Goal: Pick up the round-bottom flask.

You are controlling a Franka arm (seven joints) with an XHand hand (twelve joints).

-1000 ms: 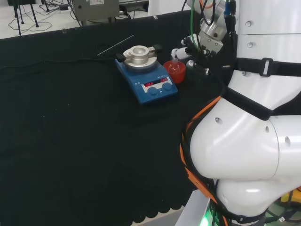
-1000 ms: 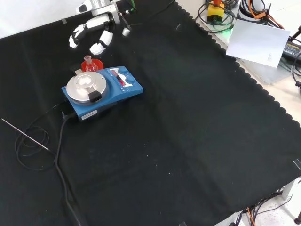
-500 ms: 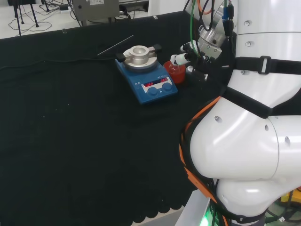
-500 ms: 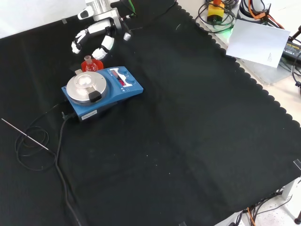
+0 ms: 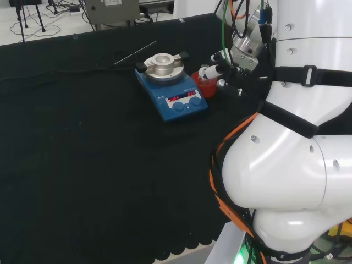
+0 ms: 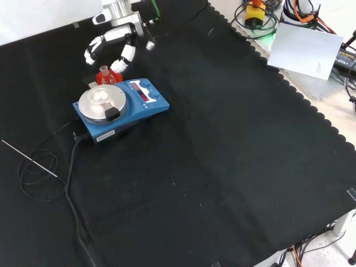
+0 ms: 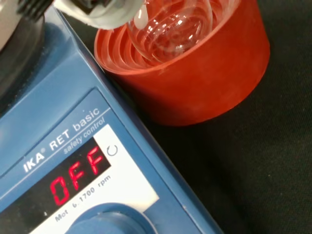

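The clear round-bottom flask [image 7: 170, 27] sits in a red ribbed stand [image 7: 195, 83] right beside the blue stirrer plate [image 7: 73, 161]. In the head view the flask [image 5: 204, 77] stands in its stand [image 5: 200, 88] to the right of the plate [image 5: 171, 94]. The hand [image 5: 228, 63] hovers at it, with fingers [image 5: 210, 69] spread on either side. In the front view the hand [image 6: 118, 38] reaches down over the flask [image 6: 103, 72], its fingers [image 6: 125, 54] relaxed and apart, holding nothing. A blurred white part of the hand [image 7: 97, 12] lies close to the glass.
A thin metal rod [image 6: 28, 158] and a looped black cable [image 6: 67, 178] lie on the cloth in front of the plate [image 6: 119, 105]. White paper [image 6: 306, 50] and cables sit beyond the cloth's scalloped edge. The arm's white links [image 5: 291, 154] stand at the right of the head view.
The hand has come down and closer to the flask. Its fingers now straddle the flask's neck. The flask and its stand have stayed put.
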